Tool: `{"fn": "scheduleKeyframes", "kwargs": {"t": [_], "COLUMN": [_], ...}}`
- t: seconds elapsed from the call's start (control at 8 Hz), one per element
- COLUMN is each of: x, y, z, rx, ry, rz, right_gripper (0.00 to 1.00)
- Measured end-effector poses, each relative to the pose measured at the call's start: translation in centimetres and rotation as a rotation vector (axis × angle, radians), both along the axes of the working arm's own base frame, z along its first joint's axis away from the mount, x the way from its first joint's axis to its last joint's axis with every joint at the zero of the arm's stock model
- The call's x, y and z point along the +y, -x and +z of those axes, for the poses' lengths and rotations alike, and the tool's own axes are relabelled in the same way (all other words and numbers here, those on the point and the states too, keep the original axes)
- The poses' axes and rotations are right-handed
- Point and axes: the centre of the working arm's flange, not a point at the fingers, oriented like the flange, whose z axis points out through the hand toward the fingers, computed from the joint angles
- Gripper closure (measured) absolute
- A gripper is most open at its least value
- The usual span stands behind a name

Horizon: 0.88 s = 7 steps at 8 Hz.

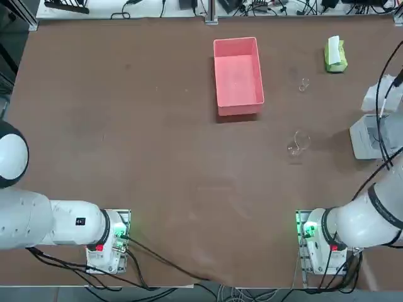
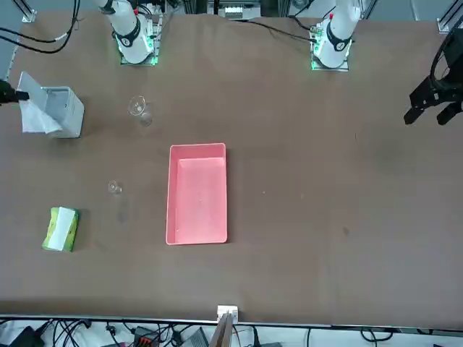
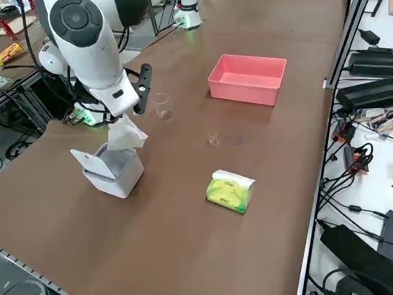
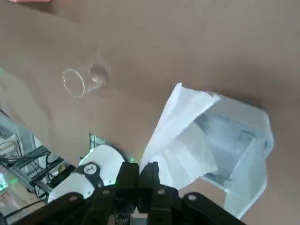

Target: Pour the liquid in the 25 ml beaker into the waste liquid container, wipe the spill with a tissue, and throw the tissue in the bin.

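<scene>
A: Status?
B: Right gripper (image 4: 144,165) is clenched on the tissue (image 4: 180,140), over the grey bin (image 4: 262,116). Looks like the disposal step.
A: Next?
B: Line up with the bin's opening, then release; tissue could snag on the rim.

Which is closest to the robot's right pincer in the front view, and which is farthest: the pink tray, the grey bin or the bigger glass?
From the right pincer:
1. Grey bin: right beside it.
2. Bigger glass: between the bin and the tray's side of the table.
3. Pink tray: farthest, near the table's middle.
</scene>
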Motion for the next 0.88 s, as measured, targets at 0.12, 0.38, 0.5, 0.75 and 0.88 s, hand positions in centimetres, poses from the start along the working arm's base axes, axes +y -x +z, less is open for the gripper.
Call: {"fn": "scheduleKeyframes", "kwargs": {"t": [0.12,0.38,0.5,0.75,0.88], "x": [0.0,-0.6,-1.0,-2.3,-3.0], "y": [1.2,3.6,4.5,5.8,6.4], "z": [0.0,0.0,0.1,-0.1,-0.4], "rx": [0.01,0.03,0.034,0.037,0.044], "ry": [-0.007,-0.009,-0.005,0.0,0.003], "rz": [0.006,0.009,0.007,-0.016,-0.025], "right_gripper": [0.98,0.98,0.98,0.98,0.98]}}
